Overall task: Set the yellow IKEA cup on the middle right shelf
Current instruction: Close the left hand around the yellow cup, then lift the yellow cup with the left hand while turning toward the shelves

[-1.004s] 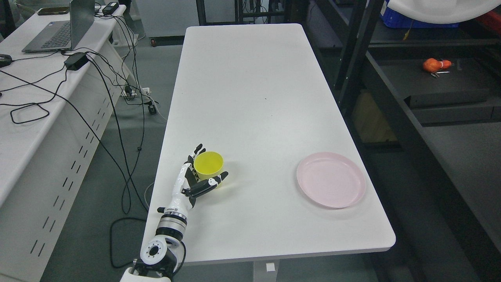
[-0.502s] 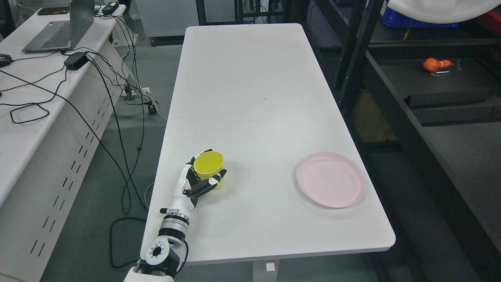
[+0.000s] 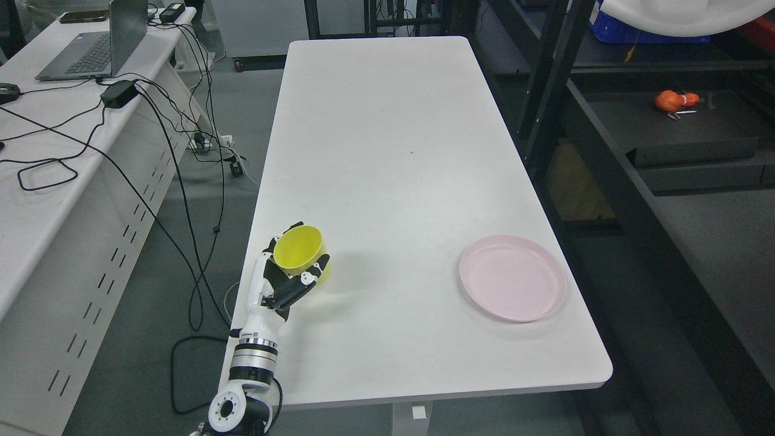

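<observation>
Yellow cup [image 3: 298, 249] now leftward in left robot hand [image 3: 284, 280], base hidden.

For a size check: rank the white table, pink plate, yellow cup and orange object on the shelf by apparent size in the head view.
1. white table
2. pink plate
3. yellow cup, held in the left hand
4. orange object, though it sits farther from the camera, so its true size is unsure

No readable text, label, brand mark or number is showing anywhere right now, not on the yellow cup [image 3: 300, 251] that the left hand [image 3: 284, 281] is gripping.
</observation>
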`<state>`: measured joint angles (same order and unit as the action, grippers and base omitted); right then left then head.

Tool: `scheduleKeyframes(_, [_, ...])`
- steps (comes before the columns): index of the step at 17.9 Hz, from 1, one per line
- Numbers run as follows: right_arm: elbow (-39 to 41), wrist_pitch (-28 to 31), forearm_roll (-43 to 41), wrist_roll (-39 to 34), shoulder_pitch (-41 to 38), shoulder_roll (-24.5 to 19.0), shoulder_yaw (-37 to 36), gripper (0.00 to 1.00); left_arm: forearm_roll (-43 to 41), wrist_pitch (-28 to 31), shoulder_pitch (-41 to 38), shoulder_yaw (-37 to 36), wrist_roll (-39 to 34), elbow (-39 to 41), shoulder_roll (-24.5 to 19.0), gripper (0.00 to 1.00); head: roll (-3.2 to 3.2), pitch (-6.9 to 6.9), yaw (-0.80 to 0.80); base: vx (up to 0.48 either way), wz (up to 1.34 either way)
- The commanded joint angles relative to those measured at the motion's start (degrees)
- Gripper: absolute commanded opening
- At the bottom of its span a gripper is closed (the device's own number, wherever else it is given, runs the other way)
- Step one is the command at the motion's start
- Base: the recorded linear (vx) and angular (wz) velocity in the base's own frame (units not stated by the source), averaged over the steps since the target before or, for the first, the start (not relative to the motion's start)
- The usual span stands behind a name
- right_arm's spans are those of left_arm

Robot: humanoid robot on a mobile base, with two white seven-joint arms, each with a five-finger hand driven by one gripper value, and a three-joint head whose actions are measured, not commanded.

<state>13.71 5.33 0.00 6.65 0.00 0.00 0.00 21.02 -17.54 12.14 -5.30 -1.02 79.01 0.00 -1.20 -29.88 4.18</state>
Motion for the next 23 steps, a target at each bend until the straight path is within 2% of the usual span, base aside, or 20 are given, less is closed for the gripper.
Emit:
scheduleKeyframes(1, [0.0, 0.03, -1.41, 0.03, -0.79, 1.0, 0.97, 0.99, 0.42, -1.18, -2.65, 1.35, 0.05, 14.41, -1.0, 0.0, 0.0, 0.0, 0.0, 0.0, 0.0])
scheduleKeyframes(6, [0.0, 0.03, -1.41, 0.03, -0.79, 1.0, 0.97, 0.99, 0.42, -1.62, -3.09, 1.43, 0.05, 17.84, -1.0, 0.0, 0.0, 0.0, 0.0, -0.004, 0.0])
scheduleKeyframes(16, [0.0, 0.03, -1.41, 0.03, -0.79, 1.0, 0.97, 0.99, 0.25, -2.41, -3.62, 2.05, 0.05, 17.93, -1.0, 0.02, 0.0, 0.0, 0.0, -0.02, 0.0])
scheduleKeyframes(23, [0.0, 0.03, -1.41, 0.03, -0.79, 1.0, 0.97, 0.99, -0.19, -2.41, -4.41, -0.67, -0.03, 17.93, -1.0, 0.02, 0.0, 0.0, 0.0, -0.179, -0.06])
